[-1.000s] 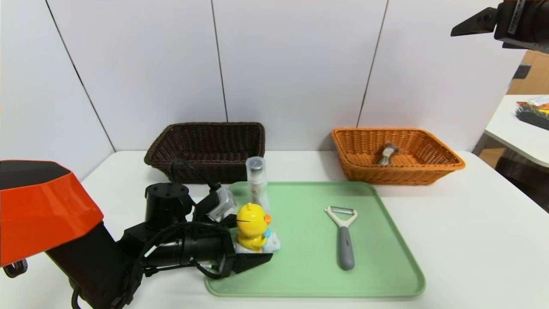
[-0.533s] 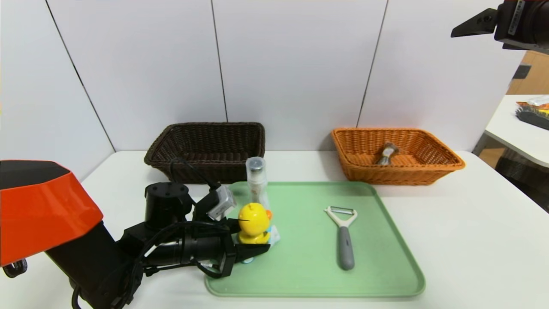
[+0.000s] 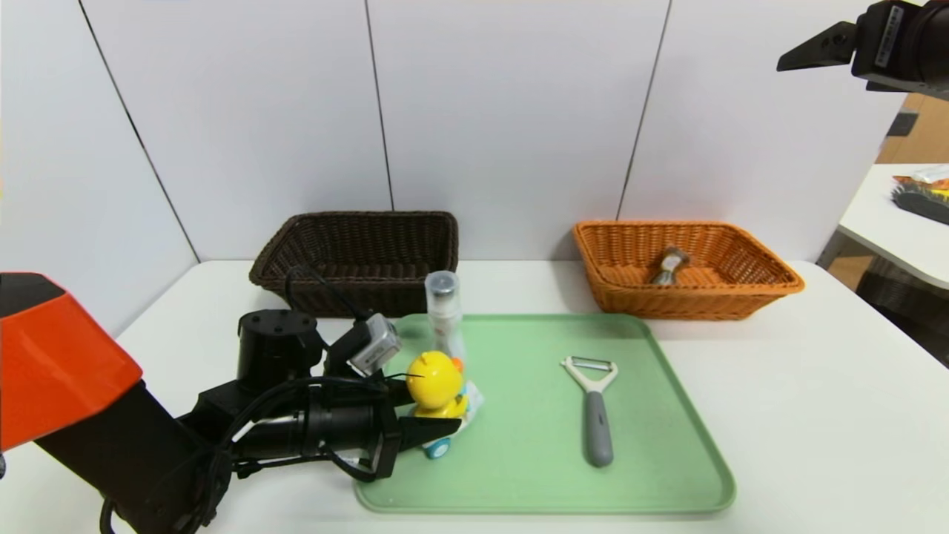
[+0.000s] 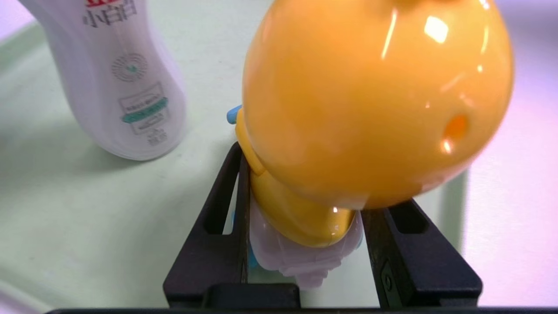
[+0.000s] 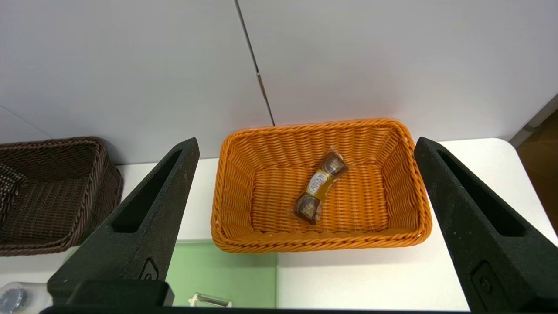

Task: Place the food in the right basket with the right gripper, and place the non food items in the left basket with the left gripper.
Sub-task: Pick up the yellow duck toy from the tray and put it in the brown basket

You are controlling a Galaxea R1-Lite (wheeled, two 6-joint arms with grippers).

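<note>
My left gripper [image 3: 439, 421] is shut on the white-blue car base of the yellow duck toy [image 3: 436, 382], which hangs tilted just above the green tray's left part. In the left wrist view the duck [image 4: 375, 100] fills the space between both fingers [image 4: 226, 209]. The clear bottle [image 3: 443, 311] stands upright right behind it. The peeler [image 3: 593, 408] lies at the tray's middle. The wrapped food [image 5: 320, 187] lies inside the orange basket [image 3: 771, 285]. The dark brown basket [image 3: 356, 222] holds nothing visible. My right gripper [image 5: 306, 141] hangs open high above the orange basket.
The green tray [image 3: 667, 460] sits on the white table in front of both baskets. White wall panels stand close behind the baskets. A second white table [image 3: 890, 230] with dark items is off to the right.
The left gripper closed on the duck toy and raised it slightly off the tray, tilting it so its wheels show. The right arm barely shifted.
</note>
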